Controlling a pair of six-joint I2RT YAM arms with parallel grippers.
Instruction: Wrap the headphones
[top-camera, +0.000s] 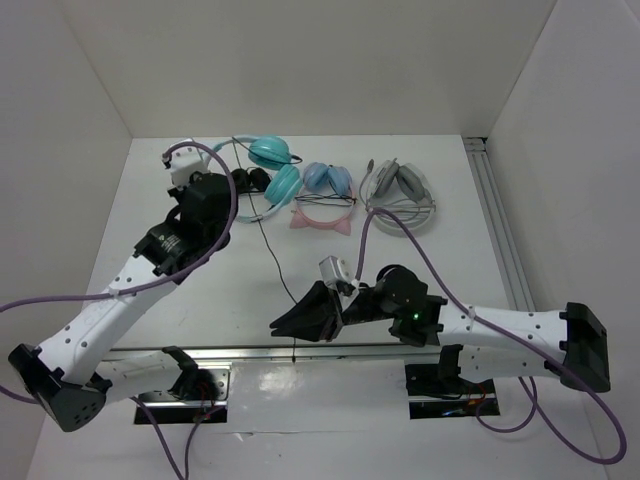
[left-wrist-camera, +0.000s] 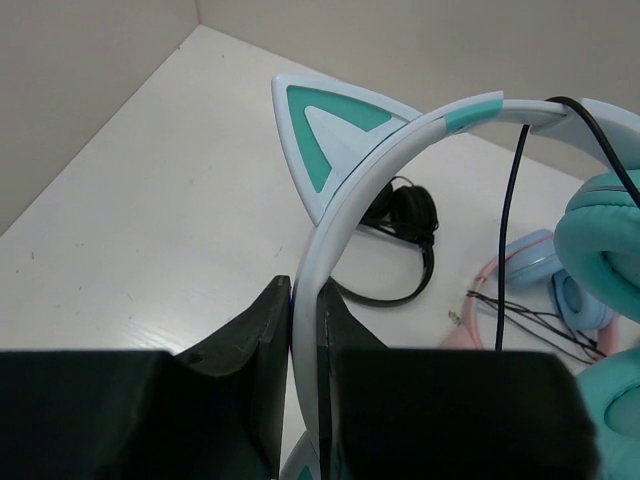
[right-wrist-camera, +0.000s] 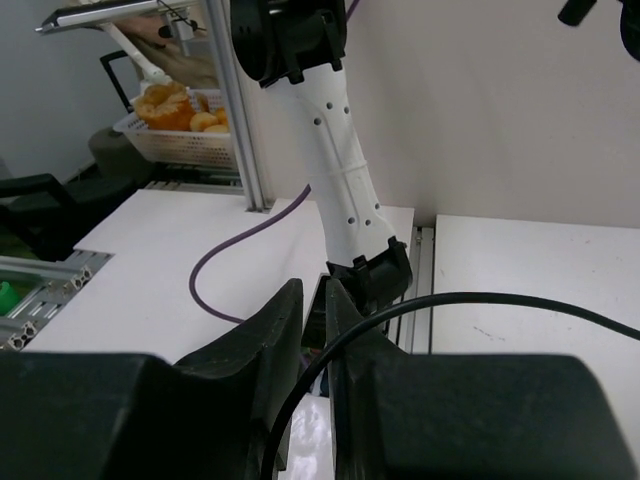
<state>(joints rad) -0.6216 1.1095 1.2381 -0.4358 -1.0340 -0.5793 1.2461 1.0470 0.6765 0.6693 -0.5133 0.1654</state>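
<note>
- White walls (top-camera: 300, 60) close in a white counter (top-camera: 480, 240) on three sides. Several headsets cluster at its far end, well beyond the right arm's fingers (right-wrist-camera: 313, 300).
- The left arm's fingers (left-wrist-camera: 303, 295) are pressed together on the pale headband of the teal headphones (left-wrist-camera: 400, 150). They pinch it edge-on just below one cat ear (left-wrist-camera: 335, 120), and the teal cups bulge off to the right of those fingers.
- The right arm's fingers sit near the front edge of the counter, well apart from the headphones. They are slightly open at the thin black cable (right-wrist-camera: 470, 296), which lies across them in a loose arc in the wrist view.
- From the right fingers the cable runs toward the far end and slightly left, almost straight, up to the headphones in the left fingers. That line is the long axis the next move turns on.
- The left arm is at the headphones and the right arm is at the cable's lower stretch. Winding therefore likely means gripping the cable with the right fingers and carrying it around the band or cups while the left pinch steadies them.
- Just right of the left fingers lie a pink cat-ear pair (top-camera: 328, 180) with light blue cups and, farther on, a grey-white pair (top-camera: 400, 185).
- A small black headset (left-wrist-camera: 405, 215) lies just beyond the held band. A swinging cable could snag any of these three.
</note>
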